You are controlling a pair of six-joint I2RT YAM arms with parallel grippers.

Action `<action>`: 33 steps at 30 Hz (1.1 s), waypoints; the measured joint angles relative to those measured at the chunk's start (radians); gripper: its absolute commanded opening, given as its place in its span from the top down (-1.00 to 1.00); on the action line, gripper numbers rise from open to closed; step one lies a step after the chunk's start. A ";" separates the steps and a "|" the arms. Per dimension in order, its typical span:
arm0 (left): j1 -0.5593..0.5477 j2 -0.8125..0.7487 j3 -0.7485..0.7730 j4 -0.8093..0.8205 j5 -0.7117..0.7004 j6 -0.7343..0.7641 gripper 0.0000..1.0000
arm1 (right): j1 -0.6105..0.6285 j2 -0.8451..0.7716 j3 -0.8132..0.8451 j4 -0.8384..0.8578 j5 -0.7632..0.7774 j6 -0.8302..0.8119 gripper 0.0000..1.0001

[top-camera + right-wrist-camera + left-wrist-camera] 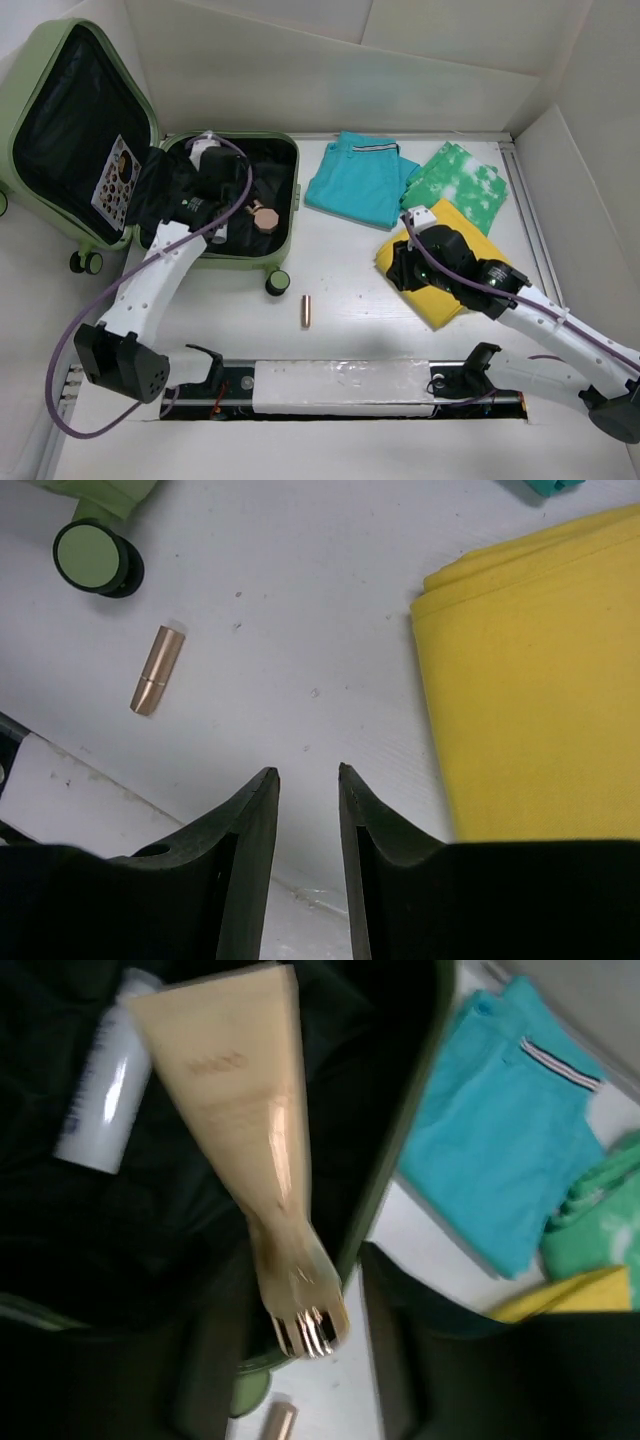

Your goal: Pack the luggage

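Note:
The luggage (225, 257) is a sage-green suitcase lying open at the left, its lid (30, 80) tipped back and its black lining showing. A beige tube with a rose-gold cap (250, 1110) is in the air above it, and a white bottle (100, 1100) lies inside. My left gripper (305, 1260) is letting go of the tube over the case, jaws apart, with bare table showing between the cap and one finger. My right gripper (305, 770) stands open above bare table, just left of the folded yellow cloth (540, 680), with nothing between its fingers.
A rose-gold lipstick (306, 310) lies on the table in front of the suitcase's wheel (277, 283). A folded teal garment (355, 180) and a green-and-white cloth (465, 185) lie at the back, beyond the yellow cloth (455, 230). White walls enclose the table.

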 measured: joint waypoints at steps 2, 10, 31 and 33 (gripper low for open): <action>0.083 0.008 -0.029 0.002 0.010 0.025 -0.46 | 0.000 0.000 0.005 -0.001 0.000 -0.001 0.27; 0.033 -0.010 -0.161 -0.029 0.110 0.071 -0.26 | 0.008 0.001 0.022 -0.005 0.000 -0.011 0.27; -0.607 0.275 -0.412 0.053 0.084 -0.181 0.25 | 0.008 -0.032 0.011 -0.024 0.000 0.010 0.27; -0.607 0.294 -0.412 0.068 0.074 -0.187 0.68 | 0.008 -0.046 0.011 -0.028 0.001 0.013 0.27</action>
